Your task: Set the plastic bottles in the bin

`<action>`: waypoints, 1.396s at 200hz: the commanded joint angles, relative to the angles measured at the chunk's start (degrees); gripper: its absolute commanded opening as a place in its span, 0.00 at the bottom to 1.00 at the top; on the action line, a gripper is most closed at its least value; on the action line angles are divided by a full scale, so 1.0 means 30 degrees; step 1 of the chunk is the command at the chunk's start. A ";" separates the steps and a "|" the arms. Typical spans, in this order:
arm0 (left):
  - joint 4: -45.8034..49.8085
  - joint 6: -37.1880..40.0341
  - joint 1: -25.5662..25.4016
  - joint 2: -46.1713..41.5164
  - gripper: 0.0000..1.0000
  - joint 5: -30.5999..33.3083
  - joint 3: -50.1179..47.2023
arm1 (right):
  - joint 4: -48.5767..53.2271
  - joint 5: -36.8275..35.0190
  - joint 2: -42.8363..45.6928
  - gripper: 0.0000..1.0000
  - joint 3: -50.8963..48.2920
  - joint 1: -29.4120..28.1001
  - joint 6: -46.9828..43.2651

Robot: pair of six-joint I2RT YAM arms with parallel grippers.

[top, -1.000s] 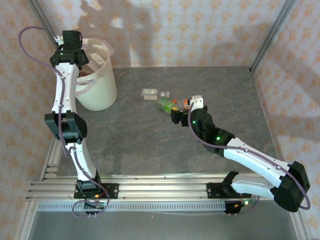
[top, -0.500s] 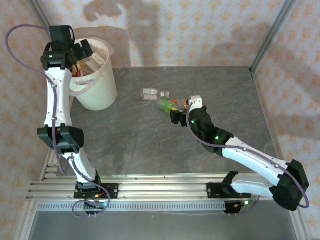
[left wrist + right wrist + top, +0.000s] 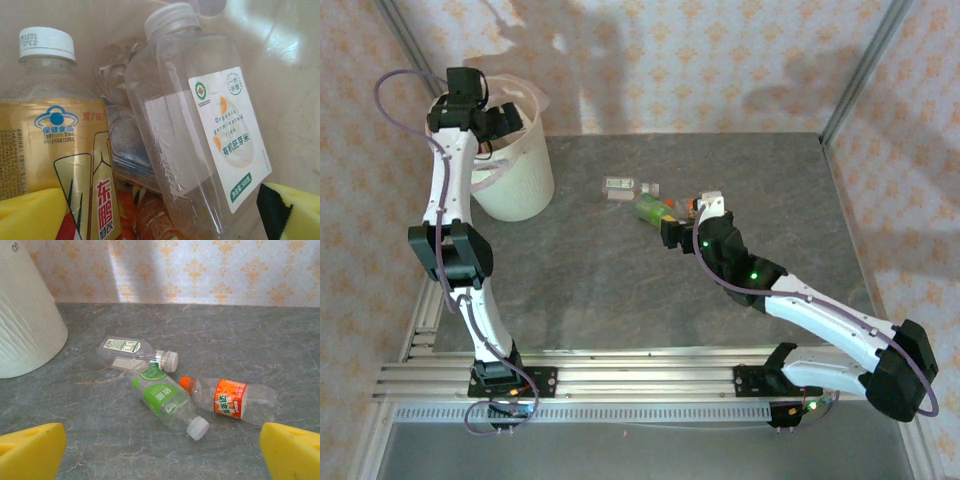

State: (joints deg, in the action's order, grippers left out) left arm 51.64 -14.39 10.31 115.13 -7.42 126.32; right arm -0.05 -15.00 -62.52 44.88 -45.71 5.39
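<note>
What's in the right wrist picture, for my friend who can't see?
On a grey table lie a clear bottle, a green-labelled bottle and an orange-labelled bottle, all plastic. A white bin stands at the left, and the open right gripper shows yellow fingers at the bottom corners.

Bright warm light, soft shadows on the wallpaper (image 3: pixel 540 30), glare inside bin (image 3: pixel 287 42)
</note>
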 commanded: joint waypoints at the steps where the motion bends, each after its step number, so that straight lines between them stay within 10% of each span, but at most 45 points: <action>1: 0.1057 -0.0487 0.0188 -0.1135 1.00 -0.0749 0.0400 | 0.0309 -0.0112 0.0135 0.99 0.0098 -0.0084 0.0248; 57: -0.1085 -0.2165 0.0116 -0.4877 1.00 -0.3752 -0.1815 | 0.0457 -0.1793 -0.0033 0.99 -0.0025 0.0223 0.2580; 133: -0.7747 -0.5898 -0.0915 -1.0868 1.00 -0.9045 -1.0186 | 0.4503 0.2427 -0.1658 0.99 0.1577 0.5073 0.4085; 192: -0.9577 -0.6120 -0.5976 -1.3822 1.00 -0.8172 -1.5064 | 0.7631 0.7539 -0.6719 1.00 0.4699 0.8782 0.3759; 251: -1.2041 -0.8939 -0.8147 -1.5296 1.00 -0.5303 -1.9997 | 1.2464 1.1911 -1.0045 0.97 0.9760 1.0012 -1.0683; 279: -1.1962 -0.9056 -0.8152 -1.5911 1.00 -0.4522 -2.0733 | 1.3473 1.0209 -1.2393 0.95 1.1569 1.0082 -1.5882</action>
State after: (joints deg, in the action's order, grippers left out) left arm 18.20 -39.70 -13.89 70.02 -25.69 64.93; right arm 32.64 16.08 -94.59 76.38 -15.92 -21.26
